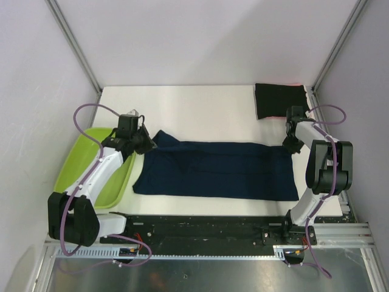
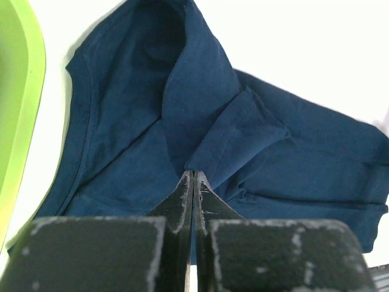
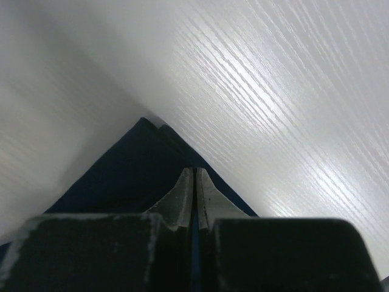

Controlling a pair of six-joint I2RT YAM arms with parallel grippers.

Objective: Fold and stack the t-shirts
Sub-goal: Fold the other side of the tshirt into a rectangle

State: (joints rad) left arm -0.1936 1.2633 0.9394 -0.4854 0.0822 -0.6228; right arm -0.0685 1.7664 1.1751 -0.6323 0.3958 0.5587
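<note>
Lying across the near half of the white table (image 1: 194,106), the dark navy t-shirt (image 1: 213,171) makes one long band from left to right, its edges folded in on themselves. The left claw (image 1: 148,141) sits at the band's far left corner, just beside the lime-green tub (image 1: 72,165), which stands on the table's left side. In the left wrist view its two fingers (image 2: 182,198) are pressed flat together, and a ridge of navy cloth rises straight to their tips, so the claw seems to be pinching a fold of the shirt, though the cloth between the tips is hard to make out. The right claw (image 1: 290,146) is at the band's far right corner. In the right wrist view it is also pressed together, with a thin strip of navy showing between the fingers and the corner of the shirt drawn up to a point against the pale table. The black t-shirt (image 1: 278,101) lies folded into a small block in the far right corner of the table, well apart from the navy one. A faint red-pink edge (image 1: 294,84) shows along its near side.
</note>
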